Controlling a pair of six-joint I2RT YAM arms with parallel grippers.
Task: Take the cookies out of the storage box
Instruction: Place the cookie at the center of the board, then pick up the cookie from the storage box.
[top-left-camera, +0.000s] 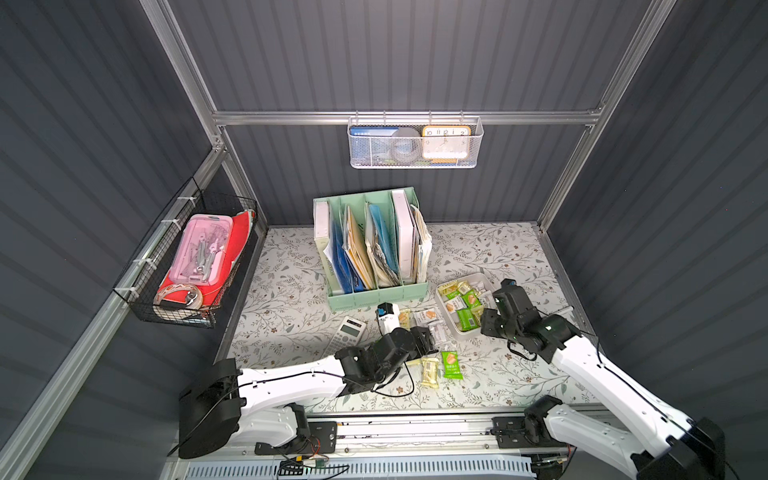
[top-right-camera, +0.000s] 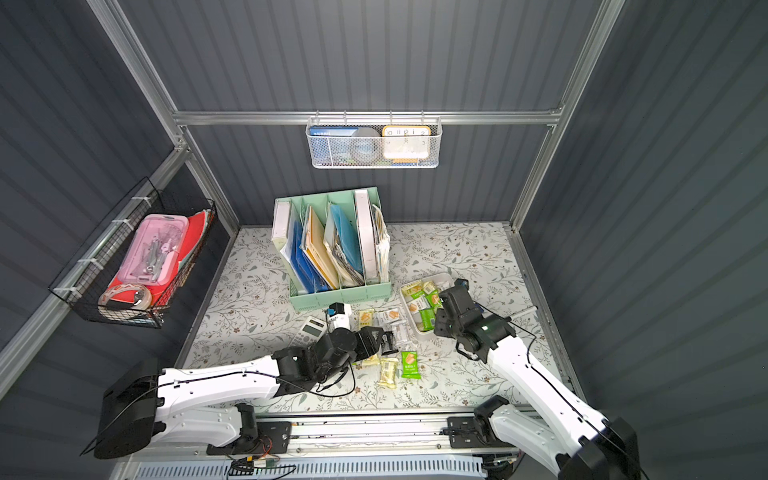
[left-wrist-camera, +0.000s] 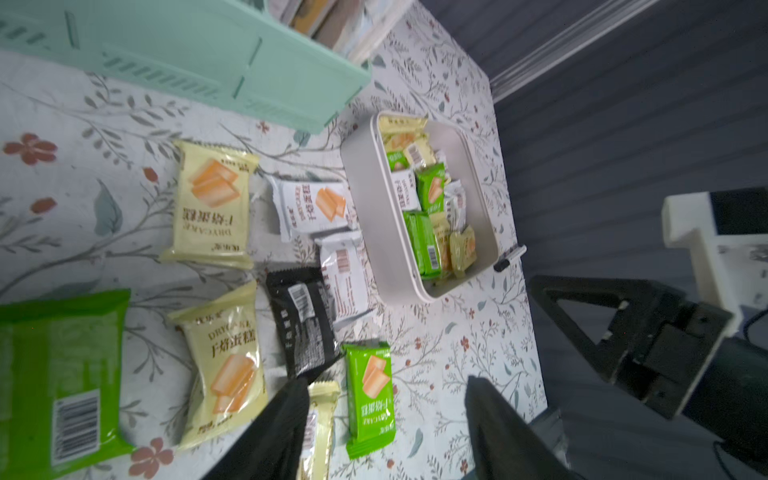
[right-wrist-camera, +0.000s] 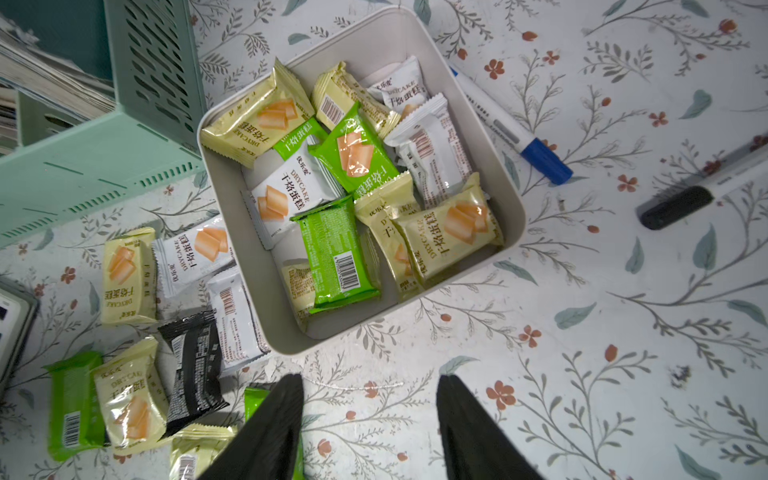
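Left pincer (left-wrist-camera: 386, 380) and right pincer (right-wrist-camera: 370, 376) gape empty; I read "DRYCAKE" on cookies (right-wrist-camera: 357, 158) in storage box (right-wrist-camera: 374, 41), near right pincer.

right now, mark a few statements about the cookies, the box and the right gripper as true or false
1. The storage box holds cookies in several colours. True.
2. The black packet lies inside the box. False: the black packet lies on the table outside it.
3. The right gripper is shut on a green packet. False: its jaws are open and hold nothing.
4. A blue-capped marker lies on the table beside the box. True.
5. The calculator stands in the file organiser. False: the calculator lies on the table in front of the file organiser.
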